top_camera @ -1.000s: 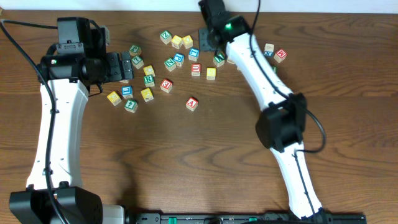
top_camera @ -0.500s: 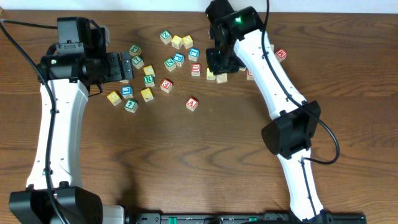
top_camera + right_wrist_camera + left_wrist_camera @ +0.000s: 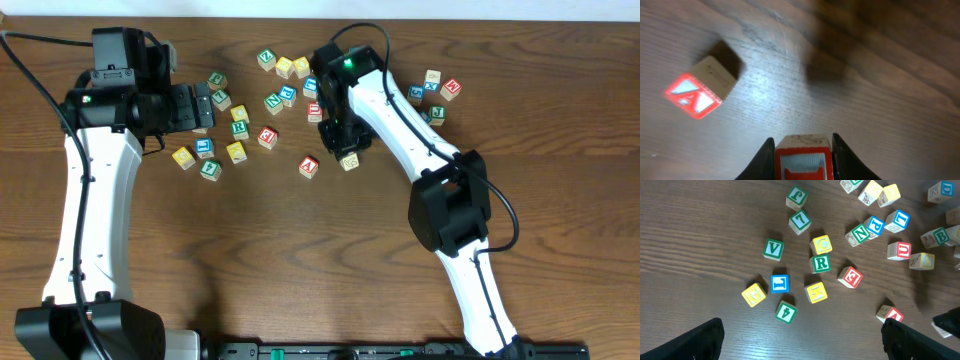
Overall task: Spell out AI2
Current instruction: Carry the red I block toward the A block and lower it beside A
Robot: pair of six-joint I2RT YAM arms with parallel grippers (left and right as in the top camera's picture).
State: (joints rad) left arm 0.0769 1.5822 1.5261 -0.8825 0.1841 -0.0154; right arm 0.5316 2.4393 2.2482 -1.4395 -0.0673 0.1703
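Right claw (image 3: 803, 146) has swung off the pile (image 3: 288, 93) gripping a red-framed cube (image 3: 803, 162) (likely the I), now hovering near the A cube (image 3: 694, 95) on the bench (image 3: 880, 100); left claw (image 3: 802, 337) idle, spread wide.

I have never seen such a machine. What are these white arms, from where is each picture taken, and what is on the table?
These are two robot arms at a wooden table. One picture looks down from above; the other two come from a camera on each wrist. Many small lettered cubes lie scattered on the table. The left claw is open and holds nothing. The right claw is shut on a red-framed cube; its letter is cut off by the picture edge. Near it on the table lies the red A cube.
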